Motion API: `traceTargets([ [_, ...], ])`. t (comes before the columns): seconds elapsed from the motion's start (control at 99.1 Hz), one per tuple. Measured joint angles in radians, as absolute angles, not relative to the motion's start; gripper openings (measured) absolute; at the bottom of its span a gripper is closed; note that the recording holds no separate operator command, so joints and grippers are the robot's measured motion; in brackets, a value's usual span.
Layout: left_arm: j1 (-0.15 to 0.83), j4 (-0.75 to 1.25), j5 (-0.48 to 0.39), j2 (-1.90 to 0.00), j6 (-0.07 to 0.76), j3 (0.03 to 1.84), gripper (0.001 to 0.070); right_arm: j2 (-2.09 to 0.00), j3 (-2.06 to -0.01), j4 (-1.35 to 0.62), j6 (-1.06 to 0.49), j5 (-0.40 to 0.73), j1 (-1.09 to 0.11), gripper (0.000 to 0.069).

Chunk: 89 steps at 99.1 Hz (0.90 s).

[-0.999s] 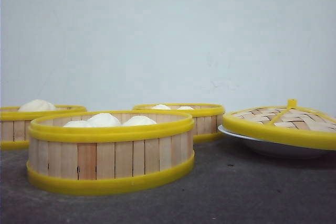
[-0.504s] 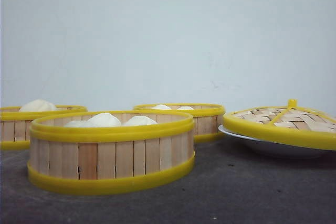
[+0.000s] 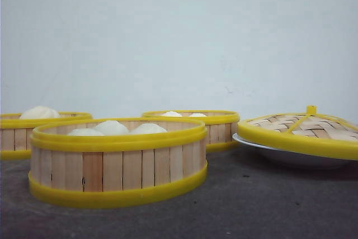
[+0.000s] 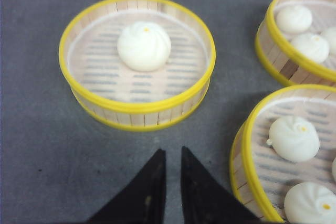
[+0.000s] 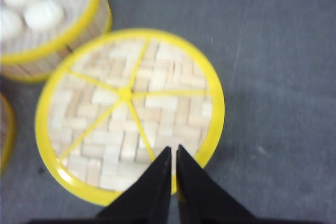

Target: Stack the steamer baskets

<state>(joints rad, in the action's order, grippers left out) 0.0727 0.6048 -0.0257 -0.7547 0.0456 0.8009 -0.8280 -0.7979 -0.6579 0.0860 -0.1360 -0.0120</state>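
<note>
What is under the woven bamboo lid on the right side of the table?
The lid rests on a white plate, whose rim shows below it in the front view. Whether anything lies on the plate beneath the lid cannot be seen, as the lid covers it.

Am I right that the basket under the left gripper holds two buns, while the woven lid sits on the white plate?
Not quite: the basket ahead of the left gripper holds one bun, as the left wrist view shows. The rest stands: the woven lid does sit on the white plate.
</note>
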Motion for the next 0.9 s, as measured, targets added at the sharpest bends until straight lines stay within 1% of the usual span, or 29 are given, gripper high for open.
traceTargets([
  [0.131, 0.073, 0.606, -0.026, -0.772, 0.044, 0.801, 0.0026, -0.869, -0.798, -0.667, 0.071, -0.136, -0.012, 0.0015],
  [0.182, 0.073, 0.607, -0.026, -0.773, 0.044, 0.801, 0.0042, -0.877, -0.798, -0.666, 0.064, -0.136, -0.012, 0.0053],
  [0.212, 0.073, 0.606, -0.026, -0.773, 0.044, 0.801, 0.0069, -0.878, -0.798, -0.667, 0.059, -0.136, -0.012, 0.0103],
  [0.242, 0.073, 0.606, -0.026, -0.773, 0.044, 0.801, 0.0114, -0.878, -0.798, -0.666, 0.057, -0.136, -0.012, 0.0172],
  [0.323, 0.073, 0.606, -0.025, -0.773, 0.044, 0.801, 0.0288, -0.878, -0.798, -0.664, 0.056, -0.134, -0.012, 0.0397],
  [0.363, 0.073, 0.606, -0.026, -0.773, 0.044, 0.801, 0.037, -0.878, -0.798, -0.664, 0.056, -0.132, -0.012, 0.0493],
  [0.393, 0.073, 0.606, -0.026, -0.773, 0.043, 0.801, 0.0416, -0.878, -0.798, -0.663, 0.056, -0.132, -0.012, 0.0543],
  [0.434, 0.073, 0.606, -0.026, -0.773, 0.043, 0.801, 0.0452, -0.878, -0.798, -0.662, 0.056, -0.132, -0.012, 0.0583],
  [0.484, 0.073, 0.606, -0.025, -0.773, 0.042, 0.801, 0.0475, -0.878, -0.798, -0.662, 0.055, -0.132, -0.012, 0.0607],
  [0.575, 0.073, 0.606, -0.026, -0.773, 0.042, 0.801, 0.0488, -0.878, -0.798, -0.662, 0.055, -0.132, -0.012, 0.0624],
  [0.737, 0.073, 0.606, -0.025, -0.773, 0.042, 0.801, 0.0493, -0.878, -0.798, -0.652, 0.056, -0.136, -0.012, 0.0627],
  [0.898, 0.073, 0.605, -0.026, -0.773, 0.042, 0.801, 0.0493, -0.921, -0.812, -0.547, 0.072, -0.199, -0.038, 0.0622],
])
